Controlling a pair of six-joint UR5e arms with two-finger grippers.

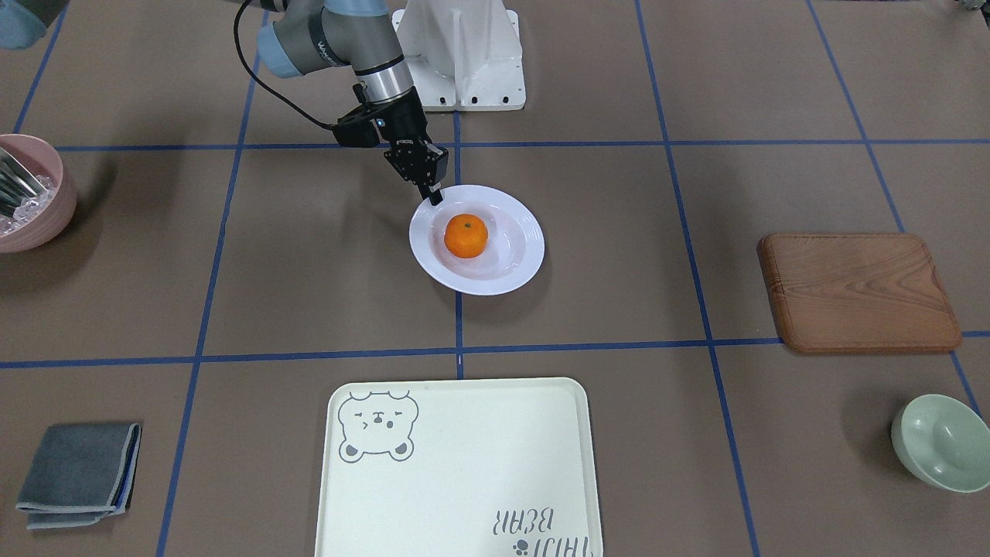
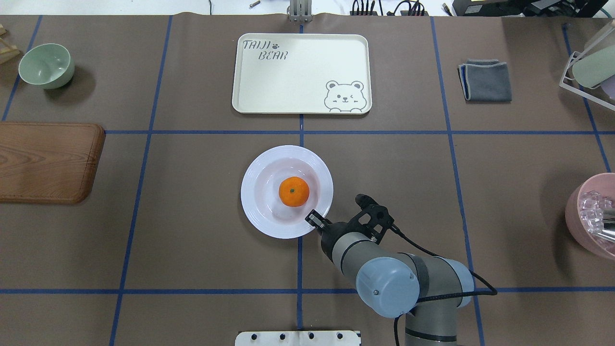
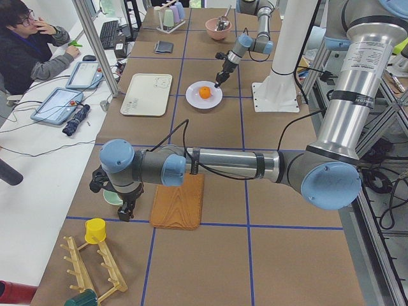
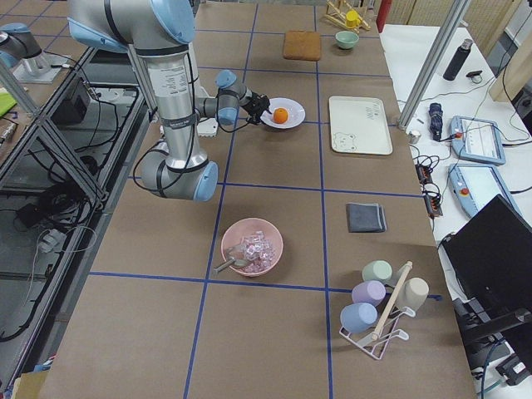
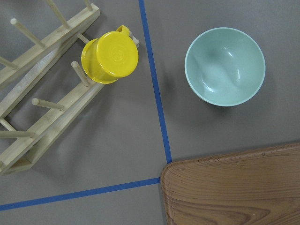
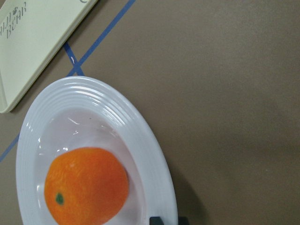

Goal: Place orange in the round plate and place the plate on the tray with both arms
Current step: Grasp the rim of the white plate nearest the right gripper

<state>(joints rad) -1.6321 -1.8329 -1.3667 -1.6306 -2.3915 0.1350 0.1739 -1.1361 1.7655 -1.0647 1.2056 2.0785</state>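
Overhead exterior, right tool (image 2: 314, 218) pinching plate (image 2: 250, 202) rim

The orange (image 1: 465, 235) is bright orange with a tiny green stem dot, and the round plate (image 1: 534, 247) is glossy white with a ridged rim. The worktop (image 1: 309, 255) is brown, crossed by blue tape lines (image 1: 580, 346). The right hand (image 1: 435, 198) is black, on a grey-silver arm (image 1: 332, 35) with light-blue caps. The tray (image 1: 464, 464) is pale cream with a grey bear face and grey lettering; the board (image 1: 858, 292) is wood-grained brown, one bowl (image 1: 942, 442) mint green, another (image 1: 46, 209) pink, the cloth (image 1: 77, 473) grey and the cup (image 5: 110, 55) yellow.
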